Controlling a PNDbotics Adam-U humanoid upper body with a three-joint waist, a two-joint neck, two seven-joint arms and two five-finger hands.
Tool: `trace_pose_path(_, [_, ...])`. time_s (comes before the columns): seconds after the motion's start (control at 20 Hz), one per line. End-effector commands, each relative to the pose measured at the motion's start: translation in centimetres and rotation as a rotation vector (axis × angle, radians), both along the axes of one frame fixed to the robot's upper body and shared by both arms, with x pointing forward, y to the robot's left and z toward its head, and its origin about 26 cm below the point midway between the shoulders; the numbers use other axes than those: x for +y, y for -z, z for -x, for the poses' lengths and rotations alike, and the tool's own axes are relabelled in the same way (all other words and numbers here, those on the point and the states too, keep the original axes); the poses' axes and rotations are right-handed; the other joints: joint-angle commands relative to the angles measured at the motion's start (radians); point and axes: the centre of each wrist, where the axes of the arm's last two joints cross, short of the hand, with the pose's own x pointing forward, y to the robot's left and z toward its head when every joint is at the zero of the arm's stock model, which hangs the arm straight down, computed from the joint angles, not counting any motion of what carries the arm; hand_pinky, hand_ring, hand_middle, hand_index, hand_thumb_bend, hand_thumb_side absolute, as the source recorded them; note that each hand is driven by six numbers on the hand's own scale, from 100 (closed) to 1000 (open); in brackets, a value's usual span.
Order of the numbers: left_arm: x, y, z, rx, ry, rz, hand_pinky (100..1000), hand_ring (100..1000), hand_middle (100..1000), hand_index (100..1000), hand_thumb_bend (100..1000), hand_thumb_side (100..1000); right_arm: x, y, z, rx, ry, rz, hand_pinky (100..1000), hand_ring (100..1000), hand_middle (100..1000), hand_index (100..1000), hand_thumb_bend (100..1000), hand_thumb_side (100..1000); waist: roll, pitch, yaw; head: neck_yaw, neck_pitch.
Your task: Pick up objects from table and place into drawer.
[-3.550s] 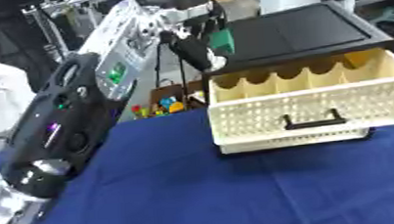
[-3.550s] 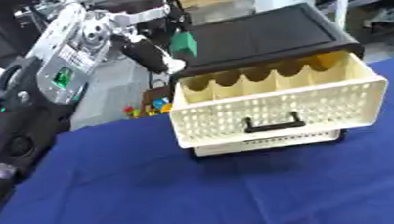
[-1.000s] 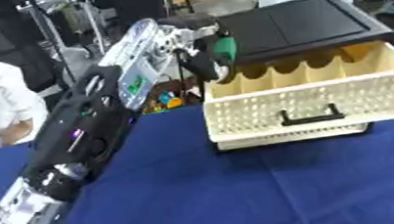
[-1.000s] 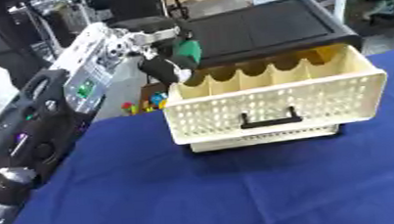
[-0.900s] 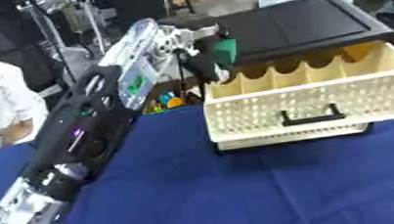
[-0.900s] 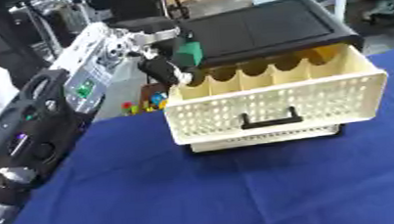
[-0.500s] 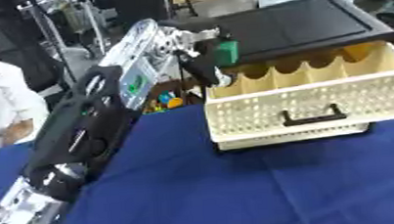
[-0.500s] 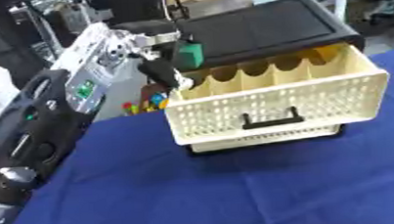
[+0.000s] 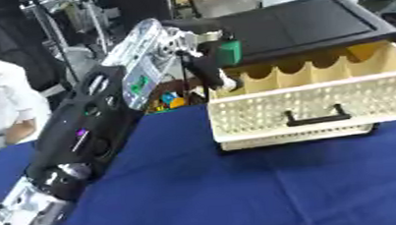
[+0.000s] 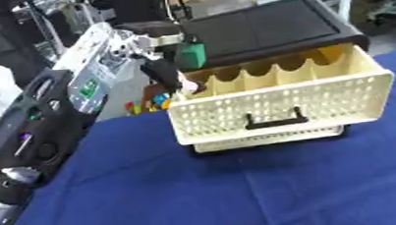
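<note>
A blue-covered worktop (image 9: 240, 190) is filling the near part of the scene. At its far right a cream, perforated drawer (image 9: 308, 100) is standing pulled open toward the viewer, under a black-topped cabinet (image 9: 308, 21). The drawer's far edge is divided into a row of scalloped compartments, and a black handle (image 9: 314, 117) is sitting on its near face.

The robot's left arm (image 9: 91, 136) is reaching from the near left corner diagonally to the far side. Its left hand (image 10: 160, 62) is hovering at the far left corner of the drawer, just above the rim. The fingers are hanging open below a small green block (image 10: 191, 55), above the leftmost compartment. The right hand is not showing in either view.

Small colourful objects (image 9: 170, 100) are lying just left of the drawer, beyond the worktop's far edge; what they are cannot be told.

Judging from this, the block is sitting very close to the drawer's left wall and to the cabinet's front edge. If the block is falling now, it may be striking the rim or a divider and bouncing out to the left, off the worktop. The hand may also be knocking the cabinet top or nudging the drawer as it is lowering, because the gap there is looking narrow.
</note>
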Motion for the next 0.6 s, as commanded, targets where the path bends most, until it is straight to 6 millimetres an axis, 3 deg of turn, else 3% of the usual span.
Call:
trace_pose_path(0.05, [0.02,-1.51,0.64,-0.037,0.004,0.005,713,884,814,919,378,454,-0.04,-0.64,0.37,-0.032,-0.006,0.001,331,473,437,721,145,746,-0.02,-0.025,0.003,-0.003,0.008])
trace_pose_path(0.6, [-0.37,-1.6,0.96,-0.009,0.021,-0.003,710,873,787,917,335,460,0.04,-0.6,0.35,-0.031,-0.012,-0.002,333,478,443,721,142,744,-0.026,-0.039,0.01,-0.008,0.017])
